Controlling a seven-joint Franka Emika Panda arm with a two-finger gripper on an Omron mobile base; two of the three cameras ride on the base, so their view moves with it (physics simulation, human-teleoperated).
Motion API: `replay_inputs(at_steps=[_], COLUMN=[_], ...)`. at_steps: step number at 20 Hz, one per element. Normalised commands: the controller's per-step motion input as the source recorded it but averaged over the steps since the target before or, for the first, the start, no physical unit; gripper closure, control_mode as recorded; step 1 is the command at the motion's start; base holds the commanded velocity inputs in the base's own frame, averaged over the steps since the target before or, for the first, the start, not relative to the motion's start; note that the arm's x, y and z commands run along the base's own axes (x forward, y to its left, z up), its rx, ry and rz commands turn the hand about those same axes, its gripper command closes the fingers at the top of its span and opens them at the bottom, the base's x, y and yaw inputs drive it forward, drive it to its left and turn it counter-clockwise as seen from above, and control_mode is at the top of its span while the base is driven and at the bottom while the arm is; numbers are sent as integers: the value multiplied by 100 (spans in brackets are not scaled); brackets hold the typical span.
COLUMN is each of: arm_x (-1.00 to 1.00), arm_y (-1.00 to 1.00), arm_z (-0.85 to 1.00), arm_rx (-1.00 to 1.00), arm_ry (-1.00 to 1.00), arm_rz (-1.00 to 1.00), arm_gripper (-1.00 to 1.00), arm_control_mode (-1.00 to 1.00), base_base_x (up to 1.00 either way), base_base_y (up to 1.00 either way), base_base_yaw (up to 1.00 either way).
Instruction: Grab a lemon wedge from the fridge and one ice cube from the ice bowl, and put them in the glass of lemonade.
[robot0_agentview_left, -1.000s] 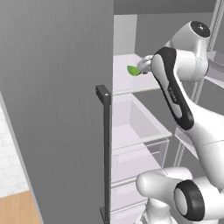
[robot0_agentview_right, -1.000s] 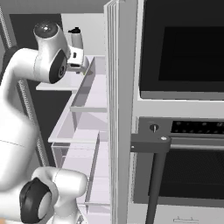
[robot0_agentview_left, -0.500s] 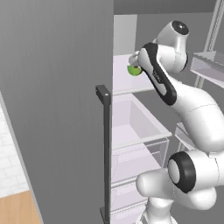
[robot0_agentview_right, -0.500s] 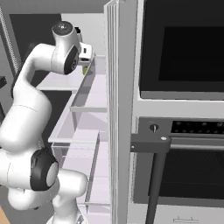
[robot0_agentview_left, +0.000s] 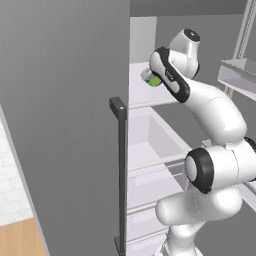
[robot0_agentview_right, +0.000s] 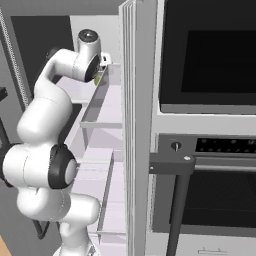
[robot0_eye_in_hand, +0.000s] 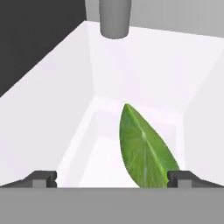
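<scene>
The fridge (robot0_agentview_left: 65, 100) stands open, its grey door swung out to the left. The lemon wedge (robot0_eye_in_hand: 144, 148), green and leaf-shaped, lies on a white upper shelf (robot0_agentview_left: 142, 95) inside. In the hand view my gripper (robot0_eye_in_hand: 113, 179) is open and low over the shelf, with the wedge between the fingertips (robot0_eye_in_hand: 43, 178), close to the right one and apparently not gripped. In the left base view the wedge (robot0_agentview_left: 155, 81) sits right at my gripper (robot0_agentview_left: 148, 75). From the right base view my gripper (robot0_agentview_right: 101, 70) reaches into the shelf, a sliver of the wedge (robot0_agentview_right: 98, 75) below it. The ice bowl and the glass of lemonade are out of view.
The door's dark bar handle (robot0_agentview_left: 119, 175) stands close on the arm's left. White drawers (robot0_agentview_left: 150, 145) sit below the shelf. A grey cylinder (robot0_eye_in_hand: 114, 17) stands at the shelf's back. The other fridge door's edge (robot0_agentview_right: 132, 125) and a built-in oven (robot0_agentview_right: 210, 115) lie to the right.
The arm has stretched further into the fridge, carrying the hand down to the lemon wedge. The jaws have stayed wide apart.
</scene>
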Motion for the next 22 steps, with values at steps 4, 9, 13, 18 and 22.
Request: replay_inputs(at_steps=[4,9,13,18,22], arm_x=[20,24,-63,-23,41], arm_y=[-5,0,13,16,4], arm_z=[1,-5,3,6,-1], arm_rx=[-7,-1,0,-2,-9], arm_ry=[-4,-3,-16,-15,-3], arm_rz=[10,5,7,9,2], arm_gripper=[-100,-100,-100,-100,-100], arm_control_mode=[-100,-100,-100,-100,-100], base_base_x=[0,0,0,0,0], base_base_y=[0,0,0,0,0], base_base_yaw=[0,0,0,0,0])
